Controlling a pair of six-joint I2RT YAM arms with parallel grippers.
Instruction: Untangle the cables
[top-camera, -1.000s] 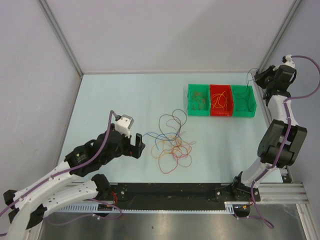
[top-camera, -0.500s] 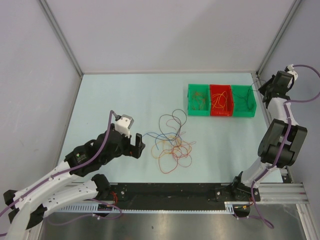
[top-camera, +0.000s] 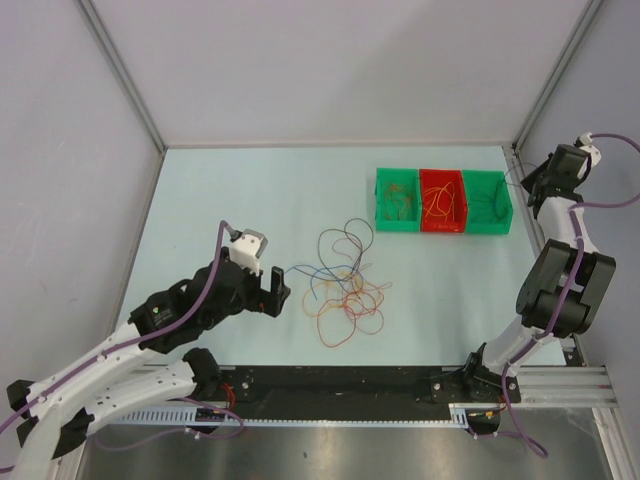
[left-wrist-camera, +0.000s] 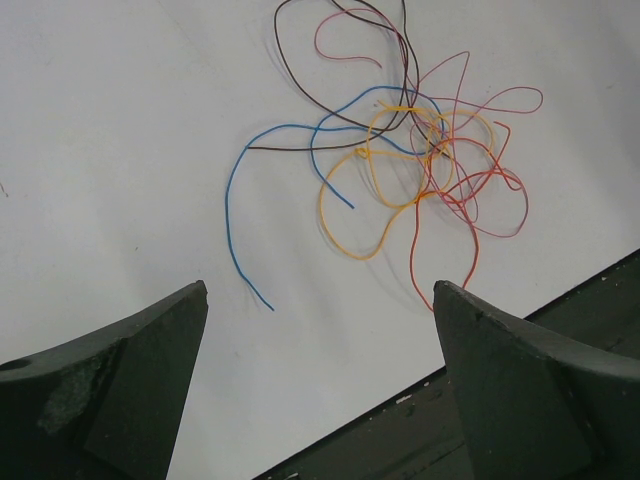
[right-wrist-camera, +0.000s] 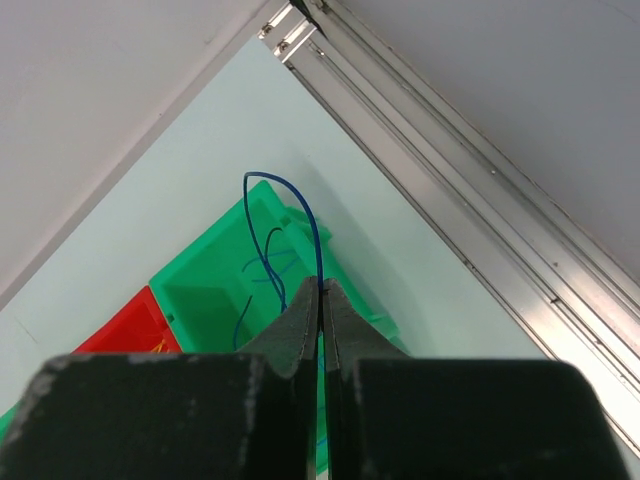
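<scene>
A tangle of thin cables in orange, red, blue and dark brown lies on the table's middle; it also shows in the left wrist view. My left gripper is open and empty, just left of the tangle. My right gripper is raised at the far right, shut on a blue cable that loops up from its tips, above the right green bin, where more blue cable lies.
Three bins stand at the back right: a green one with brown cables, a red one with orange cables, a green one with blue cables. An aluminium frame rail runs beside the right gripper.
My right gripper with the blue cable has moved right and a little toward me, away from above the right green bin's corner to the table's right edge. The left arm has not moved.
</scene>
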